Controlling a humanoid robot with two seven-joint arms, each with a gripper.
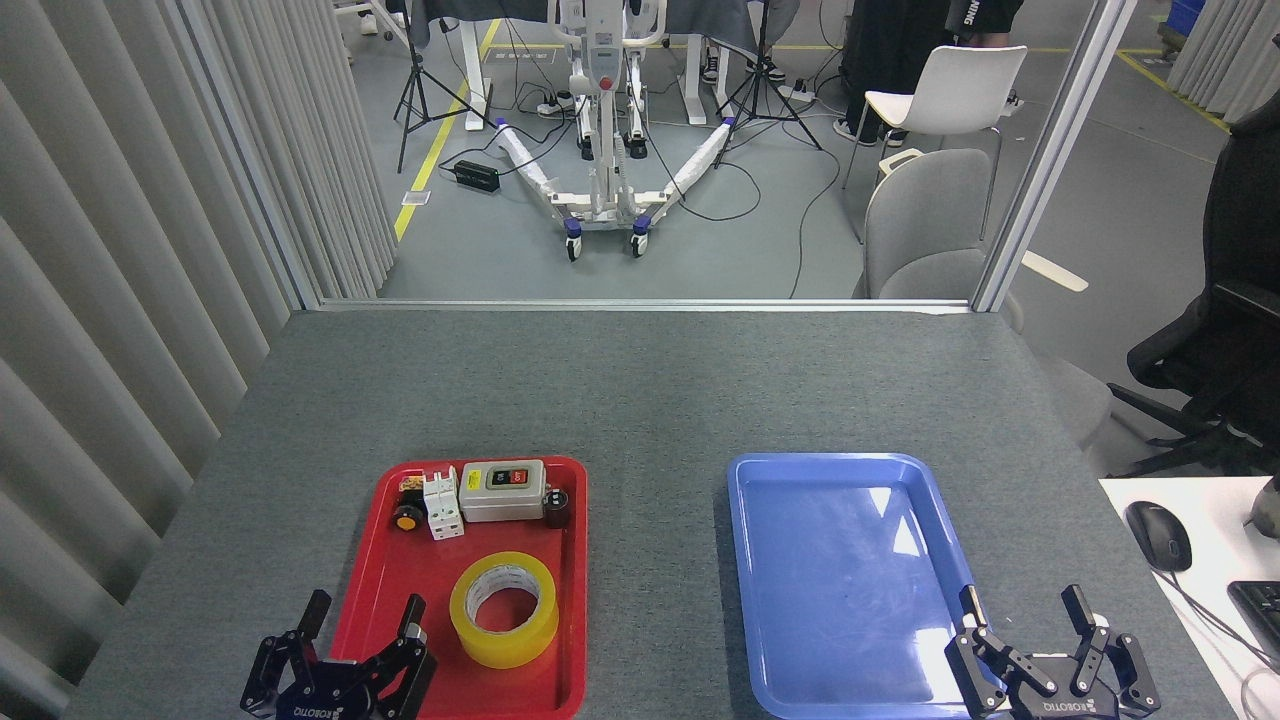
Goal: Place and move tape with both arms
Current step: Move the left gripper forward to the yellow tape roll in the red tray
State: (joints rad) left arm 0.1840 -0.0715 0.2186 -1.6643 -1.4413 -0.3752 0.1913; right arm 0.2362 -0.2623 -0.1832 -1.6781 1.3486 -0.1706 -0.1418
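On the grey surface [640,400] I count two trays. The red tray [385,600] holds one tape [504,608], lying flat near its front, and four small electrical parts behind it. The blue tray [790,620] holds nothing. My left gripper [364,612] and right gripper [1020,605] both have jaws spread, holding nothing.

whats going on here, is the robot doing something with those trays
Nothing is being held yet. The roll of tape lies flat in the red tray, near some electrical parts at the tray's far end. The blue tray to the right holds nothing. The left gripper is open just beside the tape, and the right gripper is open at the blue tray's near right corner.
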